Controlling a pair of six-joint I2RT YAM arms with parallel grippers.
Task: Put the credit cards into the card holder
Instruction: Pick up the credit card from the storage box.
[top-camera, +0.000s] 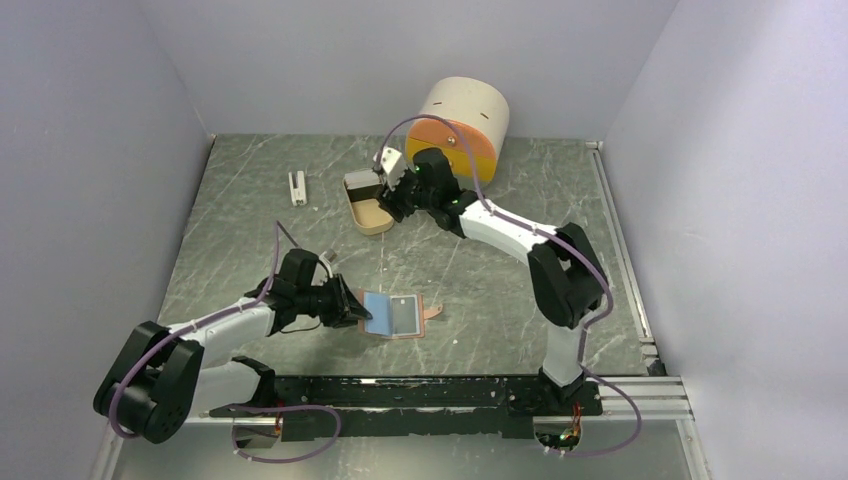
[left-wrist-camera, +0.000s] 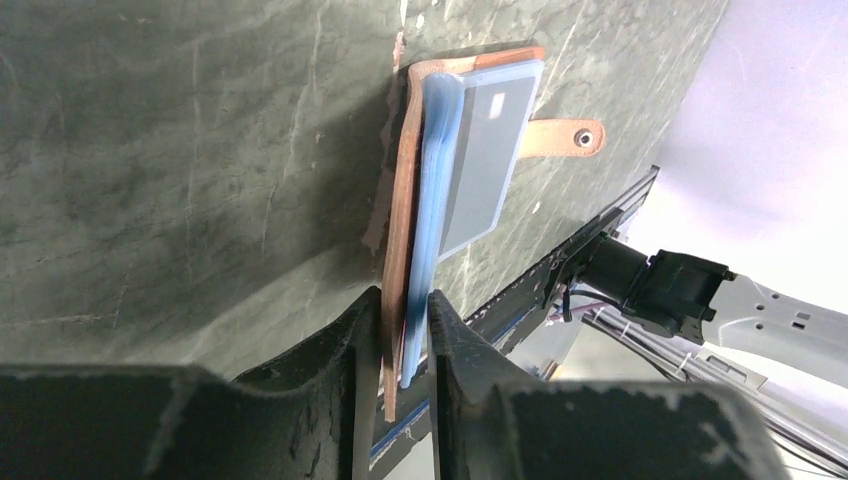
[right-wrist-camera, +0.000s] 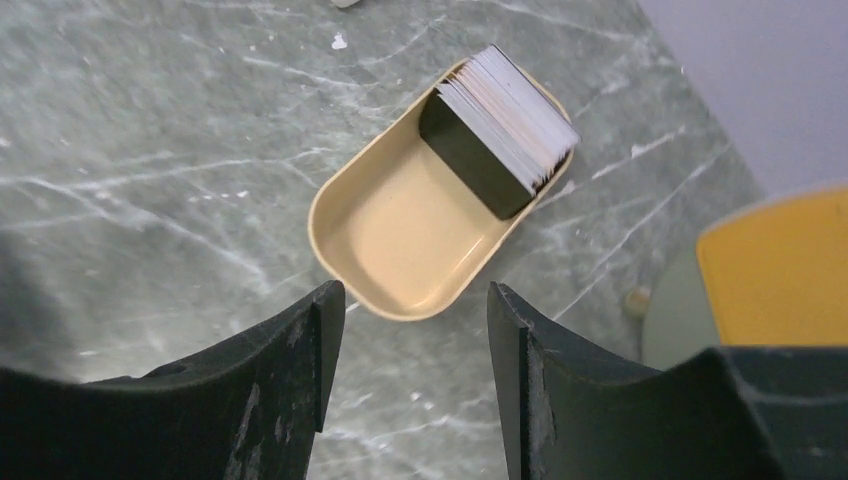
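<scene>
Salmon-pink card holder (top-camera: 405, 318) lies open at near centre, its left edge clamped by the left gripper (left-wrist-camera: 405, 310). Right gripper (right-wrist-camera: 415, 300) hangs spread over the beige tray (right-wrist-camera: 400, 240); credit cards (right-wrist-camera: 505, 125) stand stacked at its far end.

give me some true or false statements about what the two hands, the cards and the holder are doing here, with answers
1. The left hand is clamped on an edge of the card holder. True.
2. The right hand is gripping a card. False: it is open and empty, hovering over the beige tray.
3. The stack of cards stands on edge at one end of the tray. True.
4. The card holder is folded shut and snapped. False: it is open, with its snap tab sticking out free.
</scene>
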